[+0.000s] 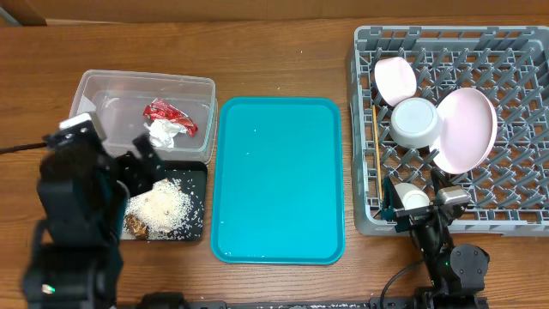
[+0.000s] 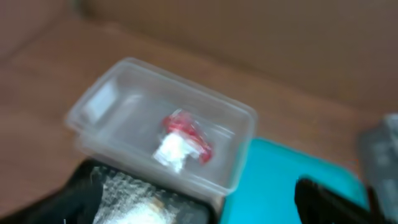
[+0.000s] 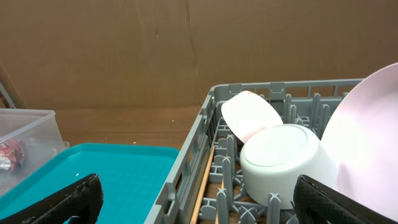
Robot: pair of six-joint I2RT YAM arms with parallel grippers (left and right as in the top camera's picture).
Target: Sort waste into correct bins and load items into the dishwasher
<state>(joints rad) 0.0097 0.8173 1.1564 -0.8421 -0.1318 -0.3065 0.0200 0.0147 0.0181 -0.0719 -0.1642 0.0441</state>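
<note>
Left tool (image 2: 196, 186) gapes over black tray (image 1: 196, 174); teal tray (image 1: 279, 189) alongside.

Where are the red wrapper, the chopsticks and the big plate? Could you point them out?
red wrapper (image 1: 165, 111), overhead view, on its crinkled red middle.
chopsticks (image 1: 377, 154), overhead view, midway along the sticks.
big plate (image 1: 467, 129), overhead view, centre of its face.

A brown wood-grain tabletop (image 1: 283, 51) fills the overhead view. Behind it stands a flat brown cardboard-like wall (image 3: 124, 50).
</note>
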